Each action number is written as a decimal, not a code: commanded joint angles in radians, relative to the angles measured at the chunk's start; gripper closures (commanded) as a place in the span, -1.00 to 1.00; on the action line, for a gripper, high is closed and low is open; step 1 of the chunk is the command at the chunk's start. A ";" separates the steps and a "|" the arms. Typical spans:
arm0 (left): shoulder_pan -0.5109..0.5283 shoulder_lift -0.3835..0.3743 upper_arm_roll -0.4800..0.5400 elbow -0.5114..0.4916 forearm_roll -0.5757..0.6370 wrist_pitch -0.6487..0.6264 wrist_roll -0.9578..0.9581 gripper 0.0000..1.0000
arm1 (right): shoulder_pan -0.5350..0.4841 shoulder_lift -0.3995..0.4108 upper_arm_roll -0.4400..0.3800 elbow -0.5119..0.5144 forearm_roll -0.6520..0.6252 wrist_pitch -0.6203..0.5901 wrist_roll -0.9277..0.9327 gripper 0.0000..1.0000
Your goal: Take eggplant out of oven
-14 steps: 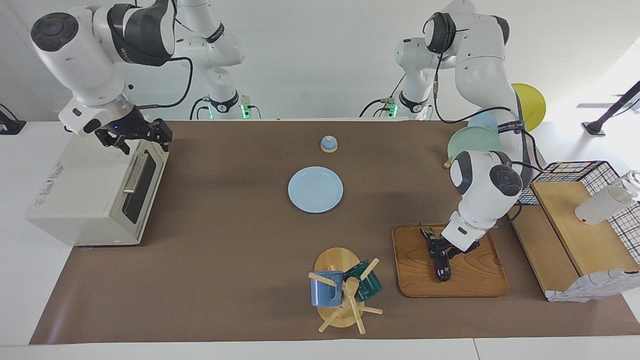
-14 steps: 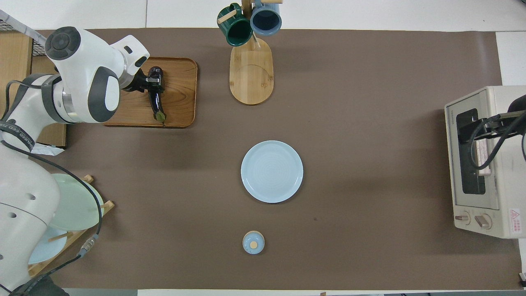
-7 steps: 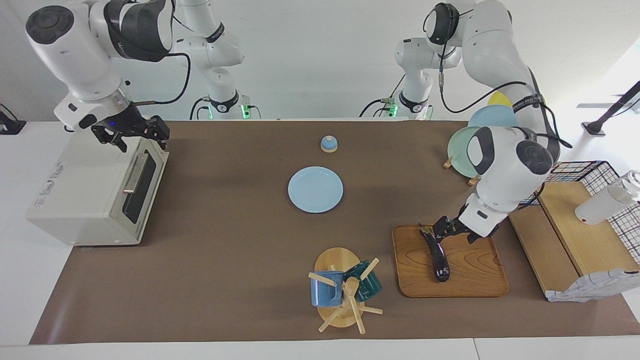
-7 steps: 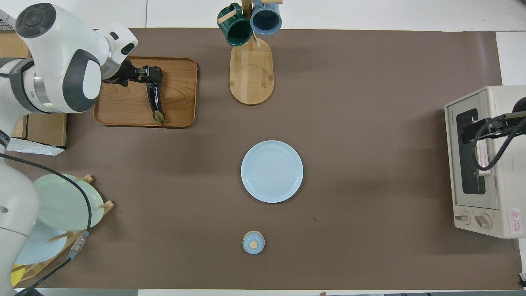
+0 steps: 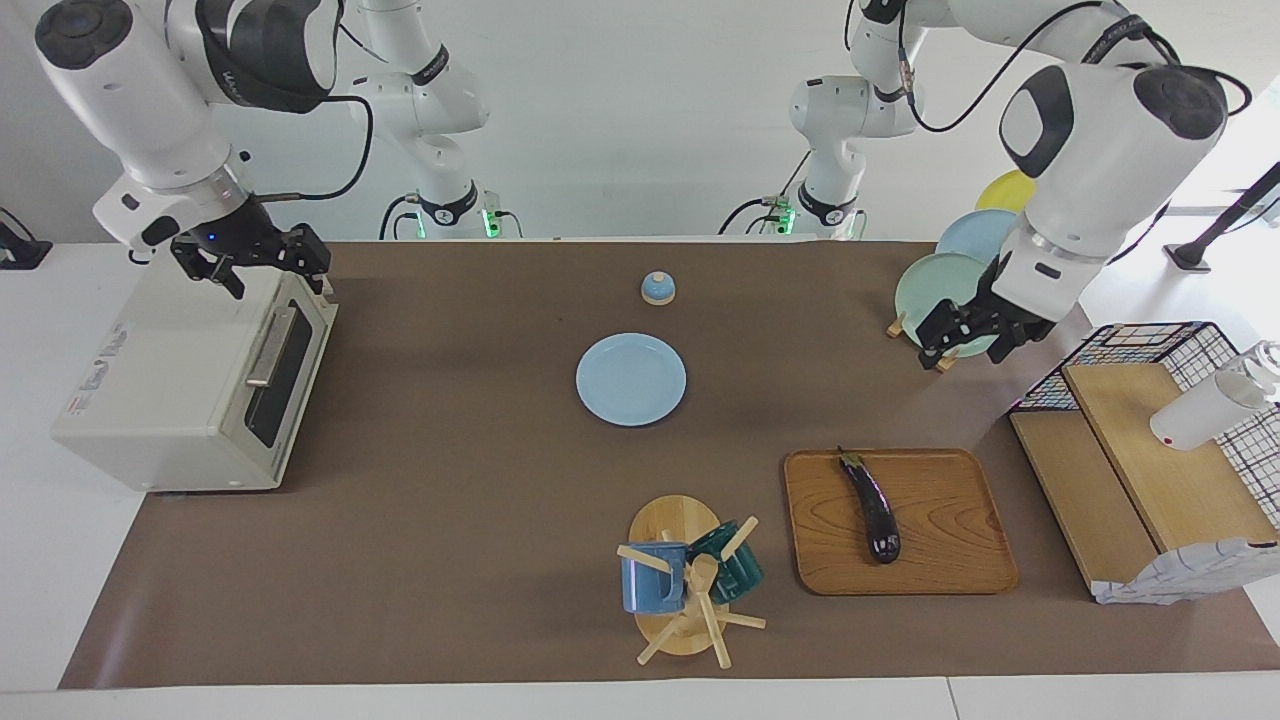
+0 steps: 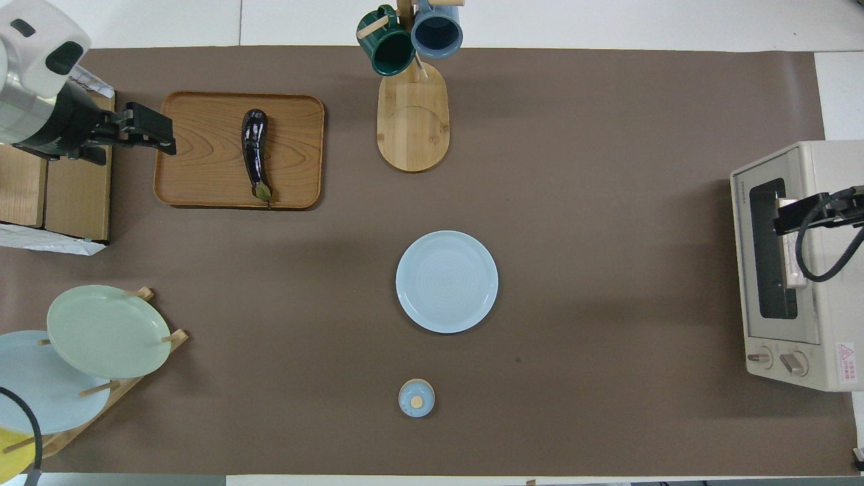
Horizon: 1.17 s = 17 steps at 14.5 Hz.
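A brown mat (image 5: 450, 520) covered the long white table (image 5: 40, 560), and a plain white wall rose at the robots' end of the room. Taking the wooden tray (image 5: 950, 560) as the landmark, the eggplant (image 5: 872, 505) lay on it, free of any grip, with its green stem cap pointing toward the robots; it was out of the oven (image 5: 170, 400), which stood closed at the right arm's end of the table, well apart from the tray. The left gripper (image 5: 968, 338) hung in the air with its jaws spread wide and empty, clear of the tray and up over the mat near the tray's edge, away from the plate rack (image 6: 88, 351), which stood nearer to the robots than the tray. The right gripper (image 5: 255, 262) hovered over the oven's top front edge, above the door handle (image 5: 270, 345), its jaws likewise open and holding nothing. A mug stand (image 5: 680, 590) carrying a blue and a green mug stood beside the tray, toward the right arm's end. A light blue plate (image 5: 631, 379) lay nearer to the robots than the tray at the middle of the mat, and a small blue lid (image 5: 658, 288) sat nearer still. A wooden crate (image 5: 1130, 470) with a wire basket (image 5: 1160, 340) flanked the tray at the left arm's end.
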 commanded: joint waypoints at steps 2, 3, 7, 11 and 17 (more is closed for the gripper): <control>-0.010 -0.169 -0.001 -0.188 0.031 -0.036 0.003 -1.00 | -0.021 -0.013 -0.002 -0.004 0.013 -0.017 0.005 -1.00; -0.013 -0.208 -0.003 -0.250 0.031 -0.034 0.011 -1.00 | -0.016 -0.013 -0.001 -0.004 0.013 -0.017 0.005 -1.00; -0.004 -0.223 -0.010 -0.280 0.031 -0.023 0.035 -1.00 | -0.009 -0.016 0.007 -0.003 0.016 -0.008 0.014 -1.00; 0.028 -0.191 -0.016 -0.180 0.023 -0.102 0.037 -1.00 | -0.007 -0.016 0.008 -0.003 0.021 -0.017 0.007 -1.00; 0.086 -0.193 -0.065 -0.188 0.020 -0.096 0.038 -1.00 | -0.007 -0.016 0.008 -0.003 0.024 -0.017 0.007 -1.00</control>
